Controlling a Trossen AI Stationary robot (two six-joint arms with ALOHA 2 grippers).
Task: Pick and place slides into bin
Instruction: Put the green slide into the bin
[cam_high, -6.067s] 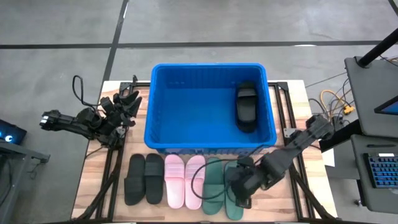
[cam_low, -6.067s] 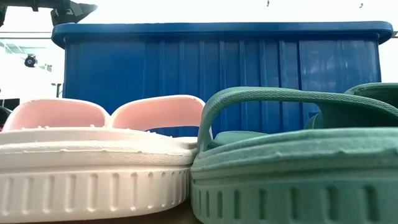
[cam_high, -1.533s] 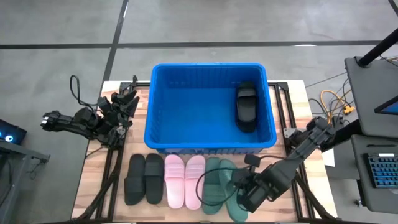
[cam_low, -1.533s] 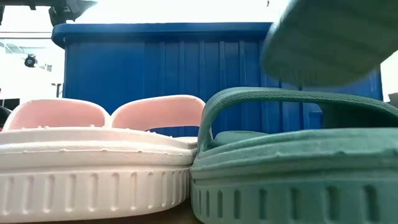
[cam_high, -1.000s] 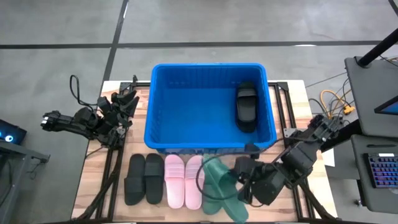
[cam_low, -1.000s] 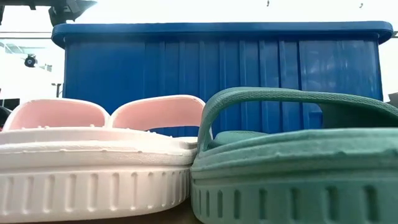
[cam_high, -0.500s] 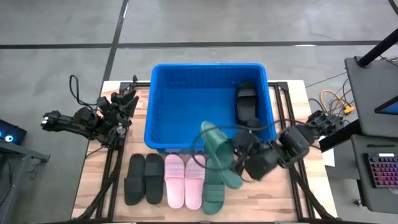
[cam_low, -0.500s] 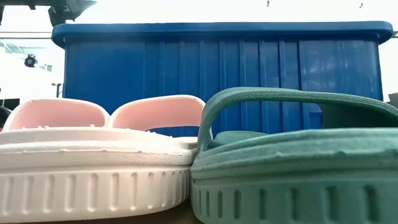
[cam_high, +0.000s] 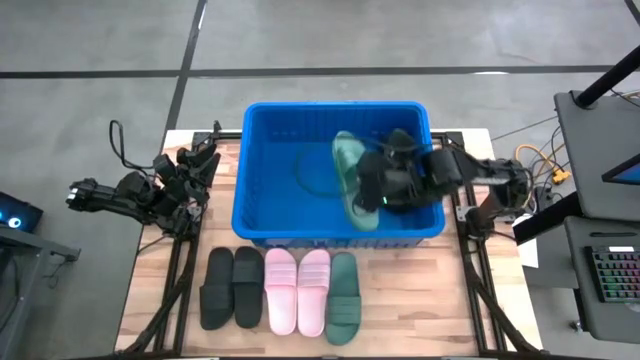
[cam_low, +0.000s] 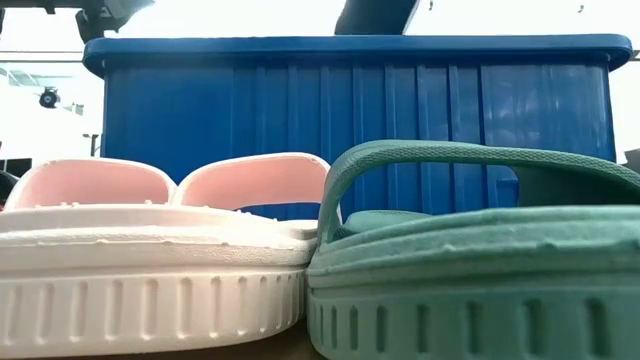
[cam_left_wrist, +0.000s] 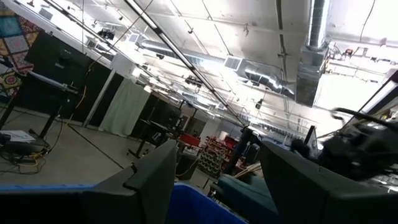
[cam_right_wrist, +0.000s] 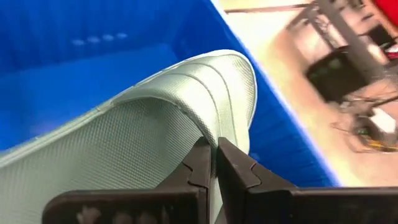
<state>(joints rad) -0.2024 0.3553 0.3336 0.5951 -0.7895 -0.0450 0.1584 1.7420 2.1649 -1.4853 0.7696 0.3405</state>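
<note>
A dark green slide (cam_high: 350, 180) is above the blue bin (cam_high: 270, 170), with my right gripper (cam_high: 374, 188) shut on it. A black slide (cam_high: 400, 138) in the bin's far right corner is mostly hidden by my right arm. On the table near the bin's near wall lie two black slides (cam_high: 232, 287), two pink slides (cam_high: 297, 290) and another green slide (cam_high: 343, 298), soles down. My left gripper (cam_high: 203, 160) waits open at the table's left edge, beside the bin. My right gripper pinches the green slide's ribbed strap (cam_right_wrist: 210, 127) at its edge between its two fingers. The fingers reach in from the table's right side, over the bin's right part. The slide is turned on its side, lengthwise from far to near; it is clear of the bin floor.
In the low view the pink slides (cam_low: 150, 250) and the green slide (cam_low: 470, 260) stand close in front of the bin's near wall (cam_low: 350, 100). Bare wooden table (cam_high: 420, 300) lies at the near right. A desk with a keyboard (cam_high: 610, 270) stands right of the table.
My right gripper has shut on the green slide and carried it from the table's near right up and toward the far edge, over the bin's near wall and above the bin. The slide has been lifted clear of the table and turned onto its side.
</note>
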